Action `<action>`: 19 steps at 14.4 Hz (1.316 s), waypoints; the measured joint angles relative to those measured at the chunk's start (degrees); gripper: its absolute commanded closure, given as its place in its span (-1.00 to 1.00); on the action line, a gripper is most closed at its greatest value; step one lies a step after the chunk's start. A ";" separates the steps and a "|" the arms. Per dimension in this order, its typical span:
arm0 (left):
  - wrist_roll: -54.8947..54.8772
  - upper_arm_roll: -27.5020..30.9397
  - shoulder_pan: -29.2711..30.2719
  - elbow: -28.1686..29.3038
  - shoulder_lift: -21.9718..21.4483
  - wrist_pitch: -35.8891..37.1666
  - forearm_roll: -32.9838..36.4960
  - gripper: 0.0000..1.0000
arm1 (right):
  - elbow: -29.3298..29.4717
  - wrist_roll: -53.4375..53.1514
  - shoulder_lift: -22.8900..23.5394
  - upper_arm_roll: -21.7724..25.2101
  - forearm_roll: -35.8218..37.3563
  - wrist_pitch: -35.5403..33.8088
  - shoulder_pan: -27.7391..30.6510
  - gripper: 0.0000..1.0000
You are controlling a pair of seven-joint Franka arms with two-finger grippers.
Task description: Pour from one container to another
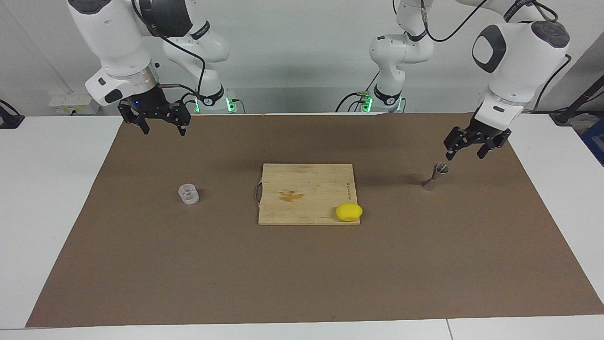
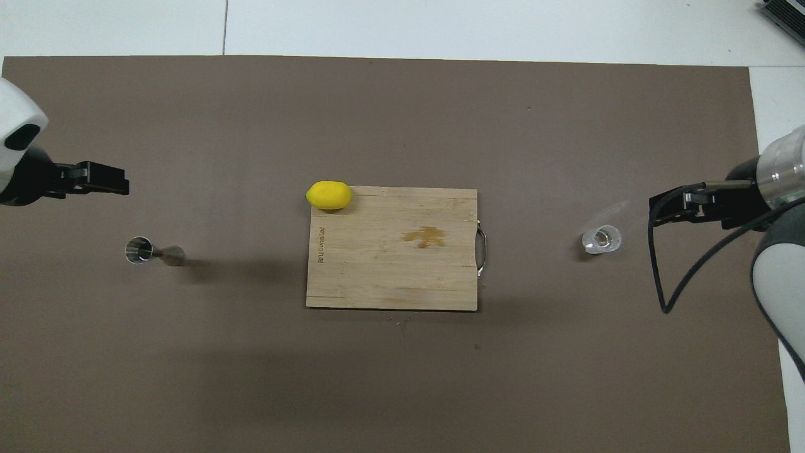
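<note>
Left tool (image 1: 464, 152) spread above jigger (image 1: 435, 176); right tool (image 1: 163, 128) spread, glass (image 1: 188, 194) contents unclear.

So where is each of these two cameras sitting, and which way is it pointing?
Facing view: high across the table, looking at the robots; both arms show in part, left gripper above the jigger, right gripper up by the glass cup.
Overhead view: above the robots, looking steeply down; only wrists and grippers show.
Shared: cup, jigger, cutting board, lemon, mirrored side to side.
</note>
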State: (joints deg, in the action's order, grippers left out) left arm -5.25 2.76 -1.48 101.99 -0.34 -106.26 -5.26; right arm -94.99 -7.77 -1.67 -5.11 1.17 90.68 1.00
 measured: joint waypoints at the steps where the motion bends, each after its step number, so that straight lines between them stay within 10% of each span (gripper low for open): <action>1: -4.55 0.32 2.23 -0.11 -0.11 0.81 -1.41 -1.00 | -0.01 0.00 0.00 0.00 -0.01 0.00 0.00 -1.00; 19: -86.10 0.89 34.43 -3.78 18.38 24.38 -46.47 -1.00 | -0.02 -0.02 -0.16 0.00 -0.01 0.01 0.02 -1.00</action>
State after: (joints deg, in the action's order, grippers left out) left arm -91.34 3.66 32.95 98.21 18.04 -81.88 -51.73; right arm -95.01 -7.79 -1.82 -5.11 1.15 90.69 1.03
